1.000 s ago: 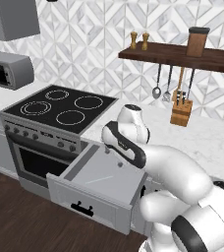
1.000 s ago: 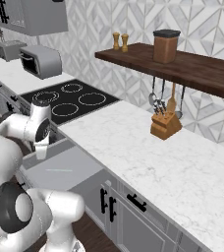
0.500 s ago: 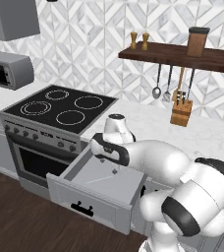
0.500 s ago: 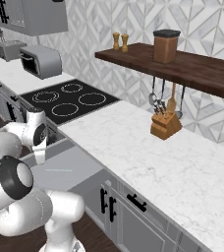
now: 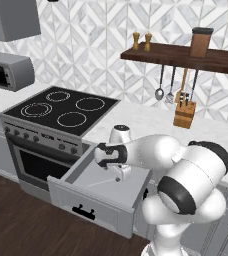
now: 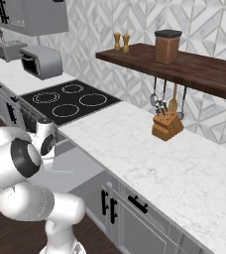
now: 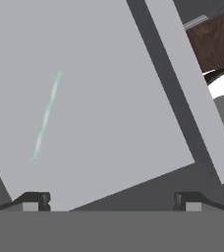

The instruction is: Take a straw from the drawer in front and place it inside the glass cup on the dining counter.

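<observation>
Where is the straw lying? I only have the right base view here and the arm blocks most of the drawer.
Observer: The straw lies flat on the bare floor of the open drawer, seen in the hand view.
Operator: Is the gripper on it?
Observer: No. The gripper hangs above the drawer floor with its jaws wide open, and the straw sits off toward one fingertip, not between them.
Operator: Anything else in the drawer?
Observer: In the left base view the straw shows as a faint line near the gripper, with nothing else visible beside it.
</observation>
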Robot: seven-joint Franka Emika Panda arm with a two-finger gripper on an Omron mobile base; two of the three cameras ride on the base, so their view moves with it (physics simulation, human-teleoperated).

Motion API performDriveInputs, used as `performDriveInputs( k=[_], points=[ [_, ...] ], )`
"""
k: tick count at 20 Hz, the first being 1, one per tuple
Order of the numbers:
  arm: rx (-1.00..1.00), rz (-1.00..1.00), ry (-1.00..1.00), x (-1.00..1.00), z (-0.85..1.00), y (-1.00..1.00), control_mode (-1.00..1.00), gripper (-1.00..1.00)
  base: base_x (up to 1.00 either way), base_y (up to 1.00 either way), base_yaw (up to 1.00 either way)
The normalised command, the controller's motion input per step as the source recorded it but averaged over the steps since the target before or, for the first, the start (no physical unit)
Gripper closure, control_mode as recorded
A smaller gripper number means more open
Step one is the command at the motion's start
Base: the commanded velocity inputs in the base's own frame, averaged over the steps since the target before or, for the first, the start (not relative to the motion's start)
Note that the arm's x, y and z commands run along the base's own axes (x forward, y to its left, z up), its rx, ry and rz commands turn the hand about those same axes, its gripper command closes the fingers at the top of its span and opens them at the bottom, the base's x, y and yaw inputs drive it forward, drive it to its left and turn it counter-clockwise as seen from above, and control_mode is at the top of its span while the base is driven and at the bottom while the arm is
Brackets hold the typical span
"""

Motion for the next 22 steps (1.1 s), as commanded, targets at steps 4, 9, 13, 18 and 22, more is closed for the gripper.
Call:
performDriveInputs(
  k=[4, 9, 13, 18, 22],
  points=[
    [0.07, -0.02, 0.00, 0.34, -0.31, -0.26, -1.00, -1.00, 0.00, 0.00, 0.00],
    [0.06, -0.02, 0.00, 0.34, -0.31, -0.17, -1.00, -1.00, 0.00, 0.00, 0.00],
    [0.00, -0.04, 0.00, 0.24, -0.33, 0.02, -1.00, -1.00, 0.00, 0.00, 0.00],
    [0.00, -0.06, 0.00, 0.36, -0.34, 0.07, -1.00, -1.00, 0.00, 0.00, 0.00],
    [0.00, -0.07, 0.01, 0.30, -0.41, 0.23, -1.00, -1.00, 0.00, 0.00, 0.00]
  ],
)
